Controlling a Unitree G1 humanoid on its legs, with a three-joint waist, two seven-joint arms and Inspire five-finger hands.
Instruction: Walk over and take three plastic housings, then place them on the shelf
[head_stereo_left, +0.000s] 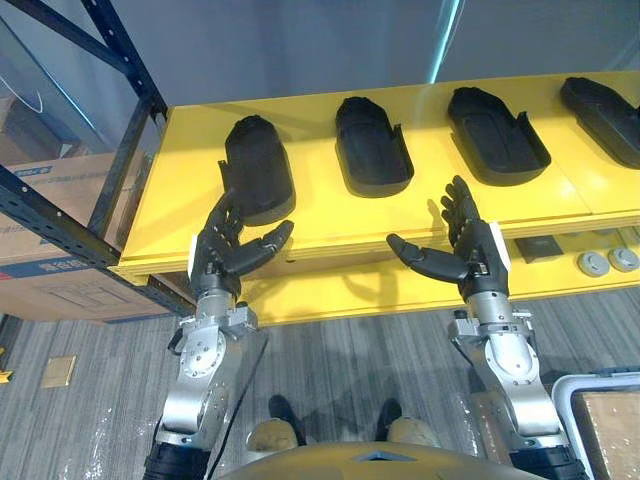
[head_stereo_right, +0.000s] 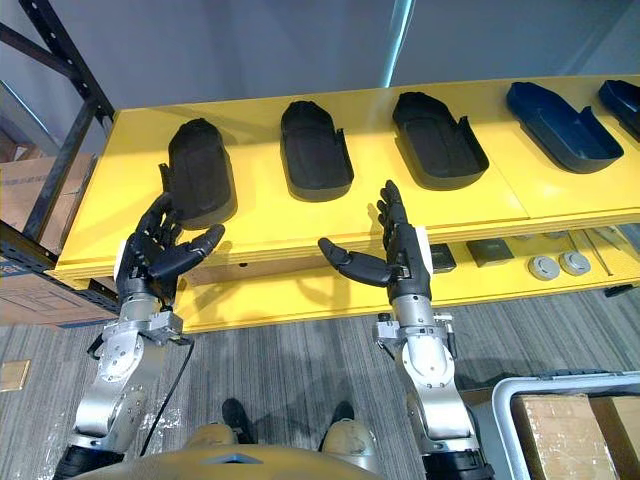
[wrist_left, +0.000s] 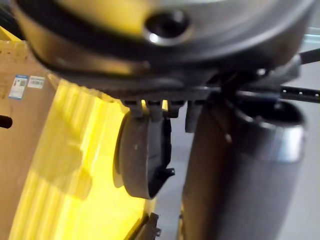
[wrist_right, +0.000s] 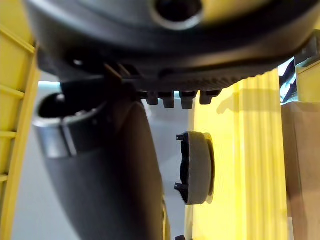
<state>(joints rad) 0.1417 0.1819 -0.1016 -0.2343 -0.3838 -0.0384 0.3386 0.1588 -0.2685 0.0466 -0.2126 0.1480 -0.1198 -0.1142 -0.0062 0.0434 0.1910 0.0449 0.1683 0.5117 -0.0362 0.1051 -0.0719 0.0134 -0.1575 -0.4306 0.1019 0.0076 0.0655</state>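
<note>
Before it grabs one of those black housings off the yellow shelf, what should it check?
1. Left hand empty: ok, fingers relaxed, holding nothing.
2. Right hand empty: ok, fingers straight.
3. Left hand at the leftmost housing: ok, fingers reach its near end; contact cannot tell.
4. Right hand lined up: not ok, it hovers between the second housing and the third housing, apart from both.
5. Housings lie separately on the shelf: ok.
</note>
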